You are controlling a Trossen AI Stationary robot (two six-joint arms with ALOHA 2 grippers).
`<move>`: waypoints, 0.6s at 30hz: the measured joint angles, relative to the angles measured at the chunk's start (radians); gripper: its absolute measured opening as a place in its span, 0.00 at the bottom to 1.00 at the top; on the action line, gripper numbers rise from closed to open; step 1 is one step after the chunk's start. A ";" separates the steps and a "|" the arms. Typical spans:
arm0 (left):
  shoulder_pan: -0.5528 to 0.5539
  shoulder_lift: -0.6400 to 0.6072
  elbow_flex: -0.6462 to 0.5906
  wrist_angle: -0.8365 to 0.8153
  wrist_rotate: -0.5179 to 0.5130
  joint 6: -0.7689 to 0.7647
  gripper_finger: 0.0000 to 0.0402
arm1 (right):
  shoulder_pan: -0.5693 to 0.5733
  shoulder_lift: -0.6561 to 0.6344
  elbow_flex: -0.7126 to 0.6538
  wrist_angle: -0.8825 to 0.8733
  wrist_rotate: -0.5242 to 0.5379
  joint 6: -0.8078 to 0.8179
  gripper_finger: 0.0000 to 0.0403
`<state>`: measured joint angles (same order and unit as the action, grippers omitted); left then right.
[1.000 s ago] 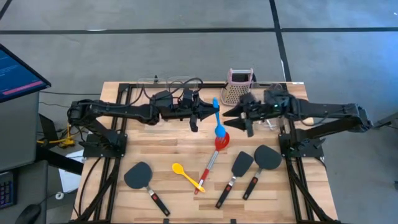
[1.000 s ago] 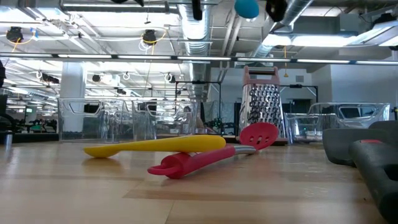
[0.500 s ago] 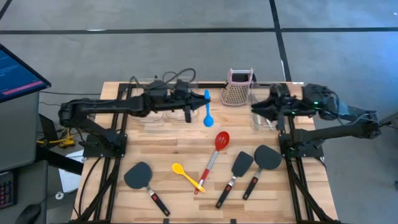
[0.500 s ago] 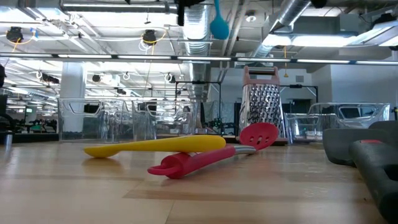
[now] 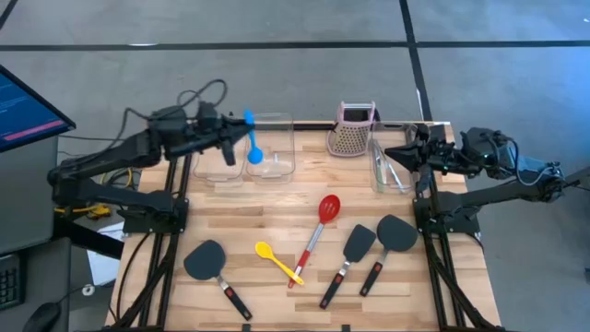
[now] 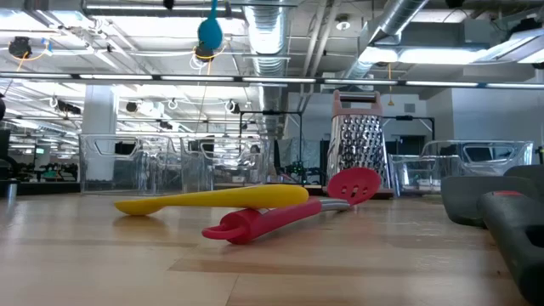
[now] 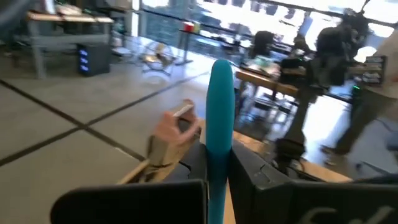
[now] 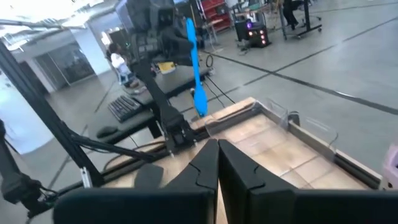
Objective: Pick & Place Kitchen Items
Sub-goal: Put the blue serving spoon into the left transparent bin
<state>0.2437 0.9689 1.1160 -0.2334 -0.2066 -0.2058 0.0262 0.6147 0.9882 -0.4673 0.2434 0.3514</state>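
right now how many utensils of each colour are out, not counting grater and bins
black spatulas: 3
red spoon: 1
yellow spoon: 1
blue spoon, held in the left hand: 1
silver tongs: 1
total: 7

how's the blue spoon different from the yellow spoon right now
The blue spoon hangs in the air, bowl down, clamped in the shut left gripper above a clear bin; the yellow spoon lies tilted on the table, untouched. The yellow one rests with its handle across the red spoon's handle; the blue one hangs alone. Both are small, one-colour spoons.
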 joint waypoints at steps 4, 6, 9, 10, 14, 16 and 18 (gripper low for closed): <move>0.039 -0.061 0.000 -0.071 -0.062 0.001 0.01 | 0.001 0.000 0.000 -0.014 0.020 -0.003 0.01; 0.064 -0.076 0.000 -0.109 -0.104 0.000 0.01 | 0.001 -0.001 0.000 -0.018 0.020 -0.003 0.01; 0.104 -0.083 0.000 -0.178 -0.165 -0.004 0.01 | 0.001 0.000 0.000 -0.028 0.020 -0.003 0.00; 0.118 -0.082 0.000 -0.199 -0.179 -0.010 0.01 | 0.001 0.000 0.000 -0.030 0.020 -0.003 0.01; 0.177 -0.050 0.000 -0.269 -0.208 -0.016 0.01 | 0.001 0.000 0.000 -0.045 0.020 -0.003 0.00; 0.203 -0.022 0.000 -0.272 -0.212 -0.016 0.01 | 0.001 0.000 0.000 -0.057 0.021 -0.004 0.00; 0.228 0.010 0.000 -0.276 -0.212 -0.015 0.01 | 0.001 0.000 0.000 -0.060 0.020 -0.003 0.01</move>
<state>0.4719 0.9791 1.1164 -0.5098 -0.4190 -0.2212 0.0269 0.6149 0.9882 -0.5278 0.2638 0.3481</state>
